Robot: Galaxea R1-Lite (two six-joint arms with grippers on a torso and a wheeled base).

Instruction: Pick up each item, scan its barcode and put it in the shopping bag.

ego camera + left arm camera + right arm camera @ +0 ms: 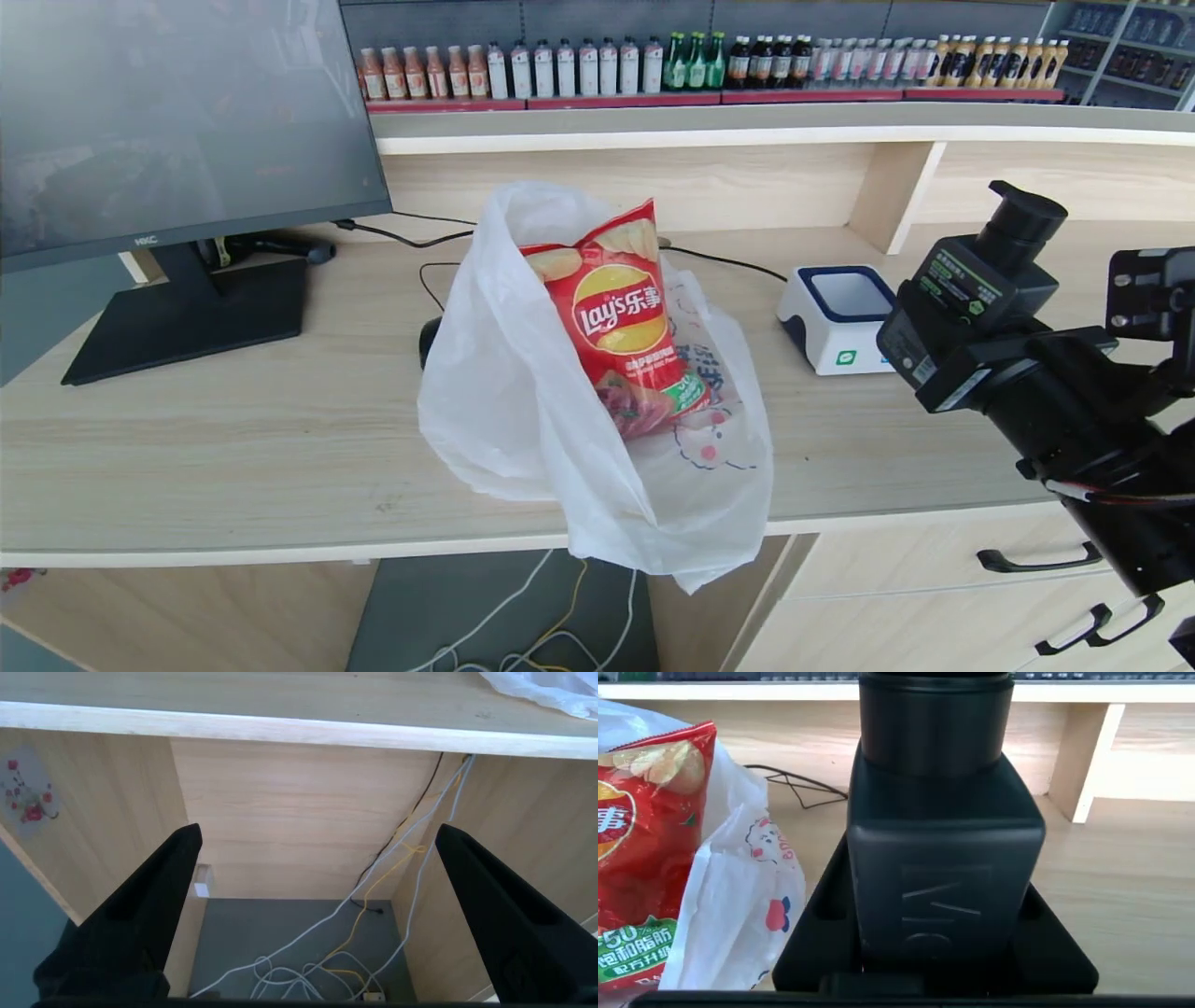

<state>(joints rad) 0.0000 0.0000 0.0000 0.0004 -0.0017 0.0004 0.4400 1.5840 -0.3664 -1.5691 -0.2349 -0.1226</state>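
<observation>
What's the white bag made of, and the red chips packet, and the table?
White bag: thin plastic film, it seems; half see-through and crinkled. Red chips packet: glossy plastic foil, probably; light glints on it. Table: looks like pale wood or wood-look laminate, matte, with grain lines.

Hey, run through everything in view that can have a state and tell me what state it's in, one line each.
shopping bag, open at the top, standing on the counter, one corner hanging over the front edge
chip bag, upright inside the shopping bag, top sticking out
monitor, screen dark
scanner, window facing up, nothing on it
drawers, shut
left gripper, open, empty
</observation>
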